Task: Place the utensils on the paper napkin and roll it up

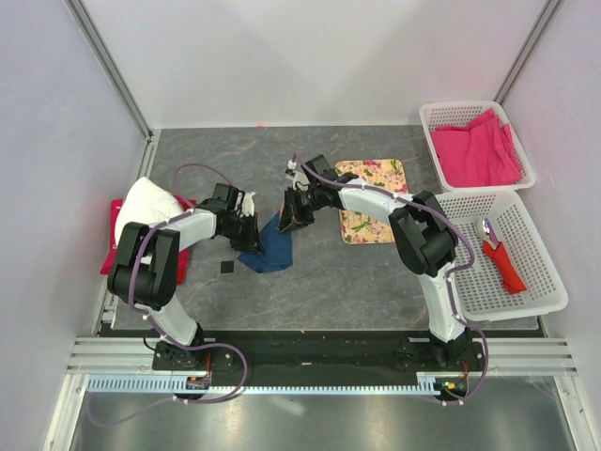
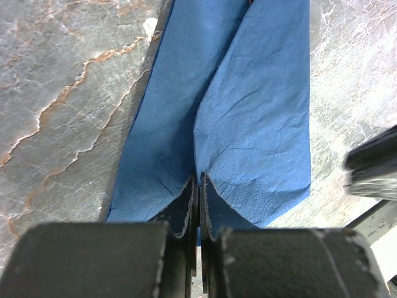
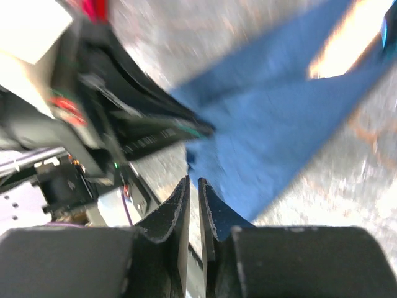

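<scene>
Closest to us, the left gripper (image 2: 200, 186) has its dark, ridged fingers pressed together on the near edge of the paper napkin (image 2: 248, 112), pinching a small tuck of it. The napkin is a deep blue, soft and faintly embossed along its border. It is creased lengthwise into two overlapping flaps and lies on the grey, veined stone-look table (image 2: 56, 93) between the two arms. The right gripper (image 3: 193, 186) sits at the napkin's other side with only a slit between its fingers, and we see no paper in it, though that view is blurred. We can see a tan, wooden-looking utensil partly in the napkin's fold. Others may be folded inside, but we cannot tell. We judge the task to be mid-roll at best: the napkin is a loose, flattish fold, not yet a tight tube. Further off to the right lies a floral mat (image 1: 376, 178), then a white lattice basket (image 1: 545, 282) holding a red-handled tool (image 1: 502, 258). Farthest is a second basket (image 1: 441, 115) with pink cloth (image 1: 479, 150).
</scene>
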### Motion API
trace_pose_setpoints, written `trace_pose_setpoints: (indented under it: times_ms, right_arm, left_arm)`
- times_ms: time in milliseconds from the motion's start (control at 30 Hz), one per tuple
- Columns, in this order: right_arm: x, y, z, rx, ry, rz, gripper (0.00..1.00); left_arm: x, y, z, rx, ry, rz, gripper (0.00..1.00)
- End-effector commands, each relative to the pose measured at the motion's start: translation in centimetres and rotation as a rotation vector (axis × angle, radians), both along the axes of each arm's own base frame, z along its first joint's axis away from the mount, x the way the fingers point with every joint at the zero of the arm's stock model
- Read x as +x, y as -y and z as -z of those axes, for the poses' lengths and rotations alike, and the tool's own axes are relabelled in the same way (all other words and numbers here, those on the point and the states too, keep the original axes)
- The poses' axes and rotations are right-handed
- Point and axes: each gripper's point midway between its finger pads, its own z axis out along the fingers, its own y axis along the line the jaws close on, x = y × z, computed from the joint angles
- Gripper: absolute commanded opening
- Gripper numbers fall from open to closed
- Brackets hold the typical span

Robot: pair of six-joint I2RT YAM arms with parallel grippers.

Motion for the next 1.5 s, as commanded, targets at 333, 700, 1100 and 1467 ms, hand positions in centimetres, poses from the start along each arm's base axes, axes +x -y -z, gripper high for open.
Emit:
trace_pose_setpoints:
  times_ms: [333,700,1100,1467]
  right_arm:
    - [1.5,-1.3,4.0,-0.058,0.020,0.029,0.11]
    - [1.6,0.2,8.1,-0.220,0.070,0.056,0.08]
    - [0.3,1.6,11.0,-0.305,0.024,0.052,0.05]
    - [-0.1,1.6,10.7,-0.292,0.001,0.055,0.05]
  left_arm:
    - [0.9,-0.4,0.1,0.026,0.031,0.032,0.02]
    - [0.8,-0.5,0.0,0.033,0.035,0.035,0.02]
    - [1.4,1.8,-9.2,-0.197,0.327,0.136,0.32]
    - [-1.0,5.3,-4.4,-0.249,0.067,0.108,0.18]
